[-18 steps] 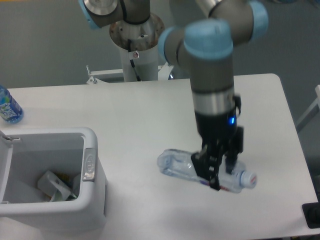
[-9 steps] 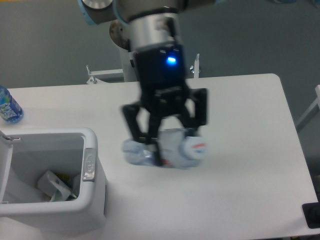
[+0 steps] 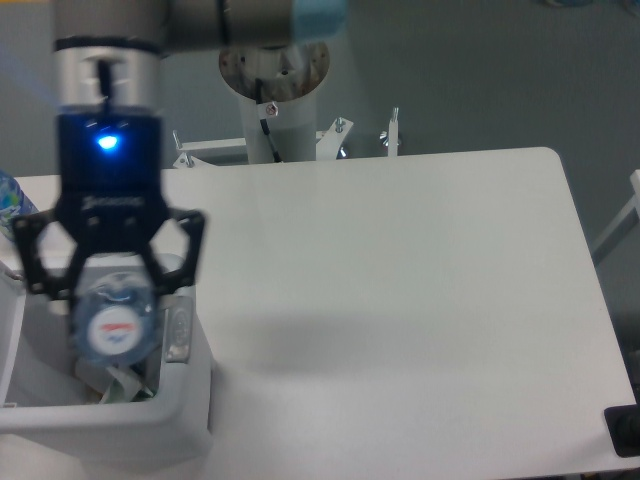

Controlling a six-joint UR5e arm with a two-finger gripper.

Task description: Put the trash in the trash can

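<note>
The gripper (image 3: 112,310) hung over the open trash can (image 3: 190,400), fingers (image 3: 40,262) clamped on the flattened bottle (image 3: 112,325); crumpled wrapper (image 3: 110,383) lay inside; table (image 3: 400,300) beside.

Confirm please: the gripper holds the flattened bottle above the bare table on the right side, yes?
Not quite. The camera view shows the gripper holding the flattened bottle above the open trash can at the left, not above the bare table.
</note>
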